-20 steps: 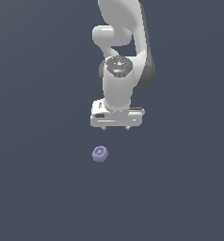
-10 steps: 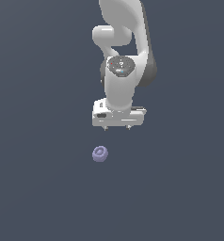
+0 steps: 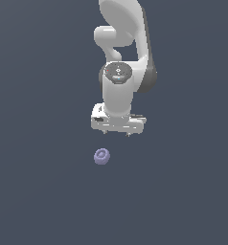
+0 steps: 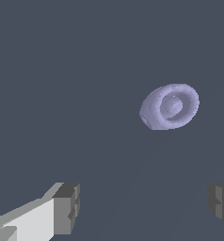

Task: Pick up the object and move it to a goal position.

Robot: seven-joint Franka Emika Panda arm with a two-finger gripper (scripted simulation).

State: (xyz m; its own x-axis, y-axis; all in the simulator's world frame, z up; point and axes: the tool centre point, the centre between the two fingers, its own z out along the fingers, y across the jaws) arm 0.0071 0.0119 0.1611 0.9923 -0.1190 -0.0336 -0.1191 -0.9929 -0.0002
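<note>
The object is a small pale lavender knob with ring ridges, lying on the dark grey surface. My white gripper hangs above it and a little toward the exterior view's right, apart from it. In the wrist view the object lies ahead of the gripper, beyond the fingertips, off toward one finger's side. The jaws stand wide apart with nothing between them.
A plain dark grey surface spreads all around. The white arm rises behind the gripper.
The gripper has moved slightly lower and a little toward the exterior view's left, closer to the object. The object has not moved.
</note>
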